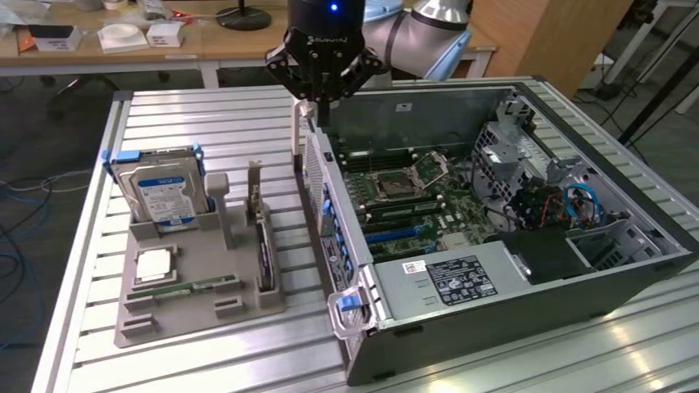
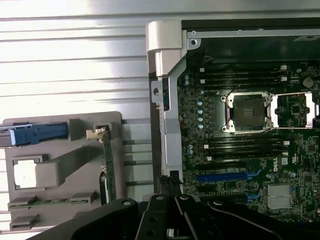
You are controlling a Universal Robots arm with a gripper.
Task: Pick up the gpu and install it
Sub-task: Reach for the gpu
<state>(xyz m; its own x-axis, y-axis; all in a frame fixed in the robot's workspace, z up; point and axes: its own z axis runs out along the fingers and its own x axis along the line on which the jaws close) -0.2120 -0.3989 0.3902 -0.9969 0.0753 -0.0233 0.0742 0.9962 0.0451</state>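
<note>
While your arm's black gripper (image 1: 313, 110) hangs over the far end of the rear wall of the open dark grey computer tower (image 1: 611, 270), the fingers are pressed together and you can see nothing caught between them. In the wrist view the gripper (image 2: 169, 190) sits right above that same silver rear wall, beside the green motherboard (image 2: 240, 150).

The thin flat gpu card with its black face (image 1: 263, 254) stands on edge in the grey moulded plastic holder tray (image 1: 251, 307), in the slot along the side of the tray nearest the tower. Its slim metal bracket rises at the end farther from the exterior camera. From the wrist you see the gpu (image 2: 108, 165) edge-on as a narrow strip. It is apart from the fingers and touches only the tray.

On the same tray, the boxy silver hard drive with the blue-white label (image 1: 164, 192) stands upright at the exterior view's left. A square silver processor chip (image 1: 153, 264) lies flat and a slim green memory stick (image 1: 191, 288) stands on its long edge in front of it. Tray and tower rest side by side on the ribbed aluminium worktop (image 1: 196, 123). Inside the tower, the blue expansion slots (image 1: 395, 235) on the motherboard are bare.
</note>
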